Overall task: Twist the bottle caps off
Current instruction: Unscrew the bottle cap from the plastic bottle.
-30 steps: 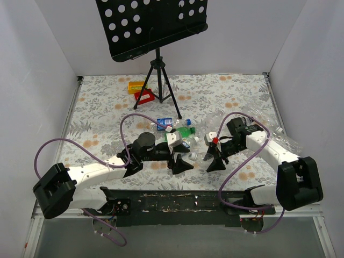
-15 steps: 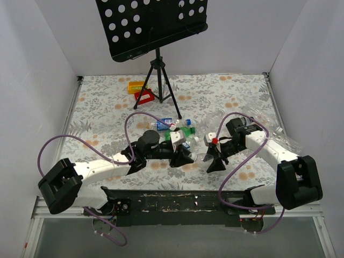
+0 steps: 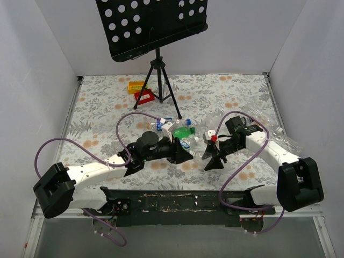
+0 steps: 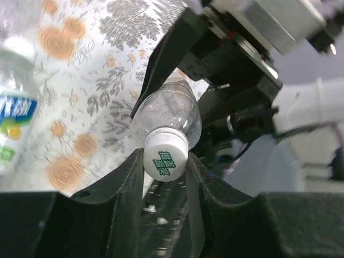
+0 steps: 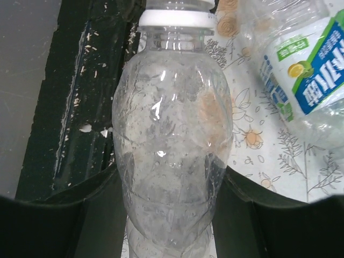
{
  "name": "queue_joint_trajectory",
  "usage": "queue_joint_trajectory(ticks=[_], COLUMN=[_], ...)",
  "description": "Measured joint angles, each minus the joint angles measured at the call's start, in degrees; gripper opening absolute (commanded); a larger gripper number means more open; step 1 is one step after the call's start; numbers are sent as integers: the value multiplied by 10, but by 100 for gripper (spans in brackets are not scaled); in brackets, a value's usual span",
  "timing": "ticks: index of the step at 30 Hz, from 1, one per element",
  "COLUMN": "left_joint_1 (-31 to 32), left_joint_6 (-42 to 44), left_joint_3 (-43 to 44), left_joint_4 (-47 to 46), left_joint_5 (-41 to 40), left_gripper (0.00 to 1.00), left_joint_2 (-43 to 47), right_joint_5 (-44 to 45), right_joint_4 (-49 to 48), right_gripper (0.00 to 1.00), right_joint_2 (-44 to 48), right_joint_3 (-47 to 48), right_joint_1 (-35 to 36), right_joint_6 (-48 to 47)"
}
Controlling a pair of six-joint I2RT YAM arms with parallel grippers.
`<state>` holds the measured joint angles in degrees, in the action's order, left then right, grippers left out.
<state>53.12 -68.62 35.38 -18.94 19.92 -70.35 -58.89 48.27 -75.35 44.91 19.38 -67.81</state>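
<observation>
So here's the setup: the right jaws are clamped around the belly of a clear plastic bottle (image 5: 172, 134), holding it level above the floral-patterned bench (image 3: 107, 107), about 6 o'clock from the middle, close to the near edge. The neck points toward 9 o'clock, straight at the other arm. The left jaws are pinched tight on the white round plastic screw cap (image 4: 165, 156), the one with green print on top, one finger on each side of it.

Makes sense to me: one arm acts as the vise so the body can't spin, and the other lines up with the neck so a wrist roll should turn the cap off. I'd say the twist itself is the step in hand; the cap looks partly unscrewed.

The spare bottles, a green plastic bottle (image 3: 183, 130) among them, lie in a heap at 12 o'clock from the held one.
</observation>
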Motion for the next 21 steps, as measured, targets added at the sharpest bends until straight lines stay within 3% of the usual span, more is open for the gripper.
queue_joint_trajectory(ticks=[6,12,17,21], left_joint_1=[6,10,12,9], left_joint_6=[-302,-412,-421,-387], left_joint_3=[37,61,69,65], left_joint_4=[130,168,173,171], left_joint_5=[-112,-147,-168,-195], left_gripper=[0,2,66,93], left_joint_2=[14,-16,-23,-7], right_joint_5=[5,32,40,48], right_joint_4=[-54,-65,-75,-73], right_gripper=[6,6,6,6], right_joint_2=[5,5,5,4], right_joint_3=[0,-1,-1,-1], right_joint_1=[4,1,-1,-1], right_joint_6=[42,58,63,63])
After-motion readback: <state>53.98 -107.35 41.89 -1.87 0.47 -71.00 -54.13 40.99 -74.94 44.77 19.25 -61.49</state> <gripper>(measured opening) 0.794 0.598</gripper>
